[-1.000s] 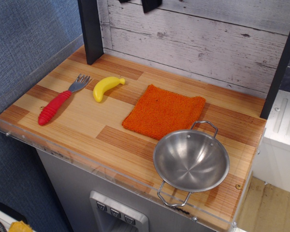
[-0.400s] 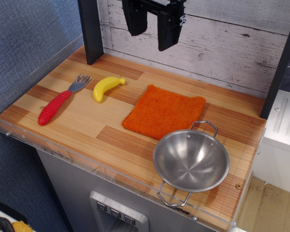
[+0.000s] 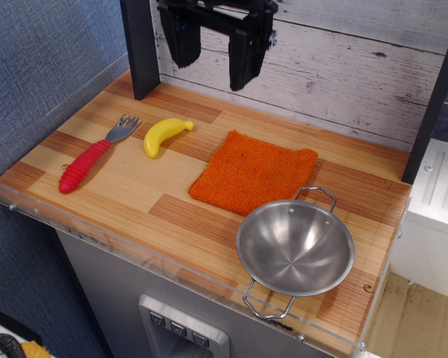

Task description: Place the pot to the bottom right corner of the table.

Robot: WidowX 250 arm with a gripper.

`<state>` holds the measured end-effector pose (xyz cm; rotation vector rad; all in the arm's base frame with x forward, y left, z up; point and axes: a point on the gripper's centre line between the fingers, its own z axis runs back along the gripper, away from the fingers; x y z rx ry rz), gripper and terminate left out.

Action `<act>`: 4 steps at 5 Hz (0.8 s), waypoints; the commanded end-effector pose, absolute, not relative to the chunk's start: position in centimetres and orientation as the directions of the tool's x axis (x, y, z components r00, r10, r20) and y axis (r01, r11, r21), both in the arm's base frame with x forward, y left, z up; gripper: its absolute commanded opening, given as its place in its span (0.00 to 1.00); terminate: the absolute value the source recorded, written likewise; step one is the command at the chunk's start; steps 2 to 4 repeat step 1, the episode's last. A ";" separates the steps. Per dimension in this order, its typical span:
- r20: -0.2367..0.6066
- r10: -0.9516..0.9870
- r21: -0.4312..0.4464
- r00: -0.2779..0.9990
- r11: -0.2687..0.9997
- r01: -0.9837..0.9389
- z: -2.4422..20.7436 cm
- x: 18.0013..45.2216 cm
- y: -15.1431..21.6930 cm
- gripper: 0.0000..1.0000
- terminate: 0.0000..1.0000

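The shiny steel pot with two wire loop handles sits upright and empty on the wooden table, near its front right corner and just in front of the orange cloth. My black gripper hangs open and empty high above the table's back, in front of the white plank wall, far up and left of the pot. Its two fingers point down with a wide gap between them.
An orange knitted cloth lies mid-table. A yellow toy banana and a red-handled fork lie at the left. A clear acrylic rim edges the front. Dark posts stand at the back.
The gripper, almost out of view at the top one second ago, has come down into view. The pot and other objects have not moved.
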<state>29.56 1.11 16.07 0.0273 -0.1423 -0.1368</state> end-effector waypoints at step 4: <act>0.126 -0.229 0.069 0.965 0.973 0.222 16.7 28.3 0.2 1.00 1.00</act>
